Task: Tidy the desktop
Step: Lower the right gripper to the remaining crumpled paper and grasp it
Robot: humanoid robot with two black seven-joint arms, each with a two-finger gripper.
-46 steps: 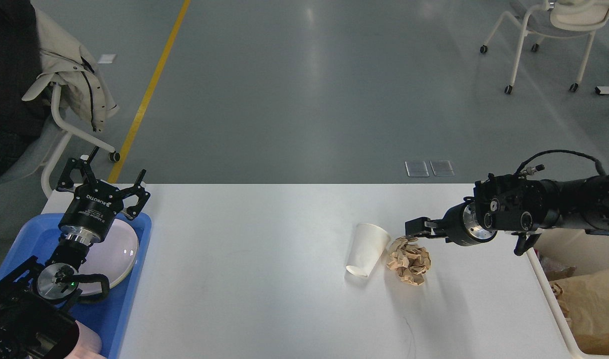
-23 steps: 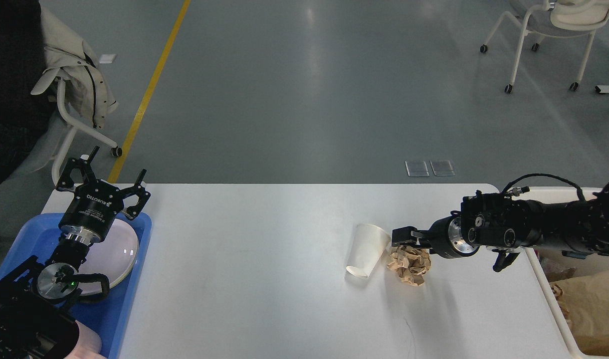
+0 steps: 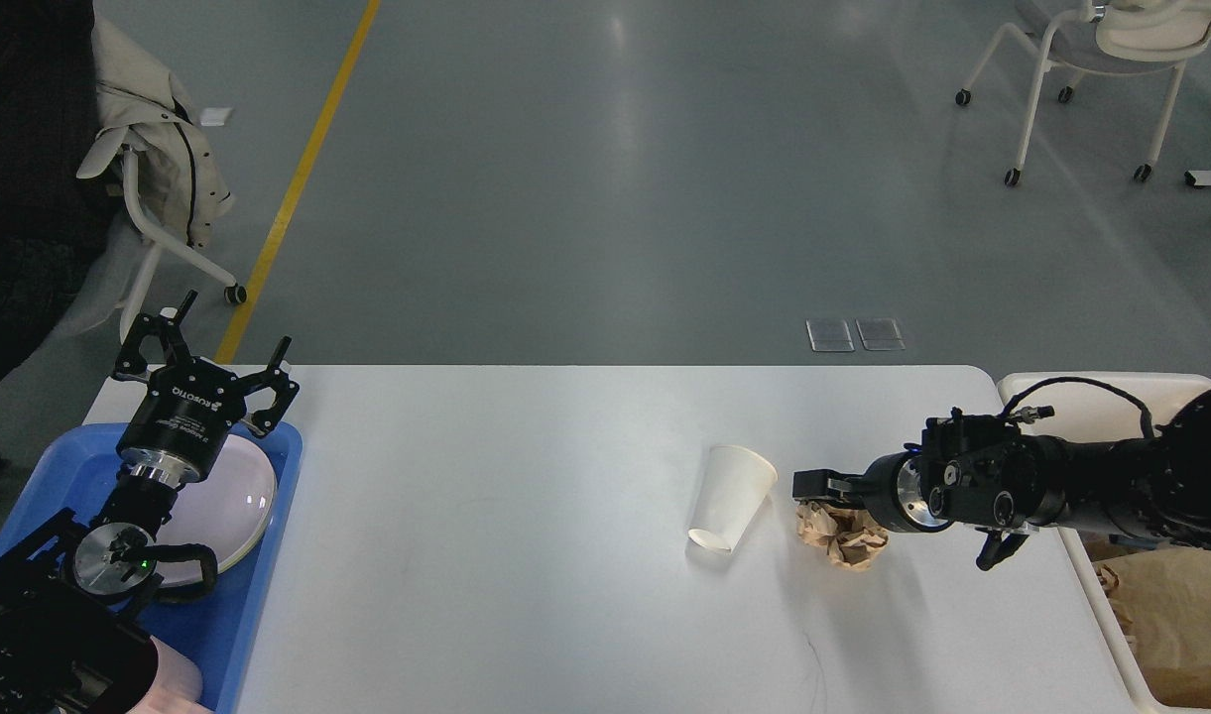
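With fingers indistinguishable over the crumpled brown paper ball [image 3: 843, 531] on the desktop [image 3: 526, 555], the right gripper [image 3: 813, 486] should close firmly, avoiding the adjacent paper cup [image 3: 729, 496].

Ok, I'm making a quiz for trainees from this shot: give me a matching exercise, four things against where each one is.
Things:
1. paper cup
2. crumpled brown paper
3. white plate
4. cream bin

Places:
A. in the blue tray
B. off the desktop's right edge
C. under the right end effector
D. on its side, mid-desktop

Pairs: 1-D, 2-C, 3-A, 4-B
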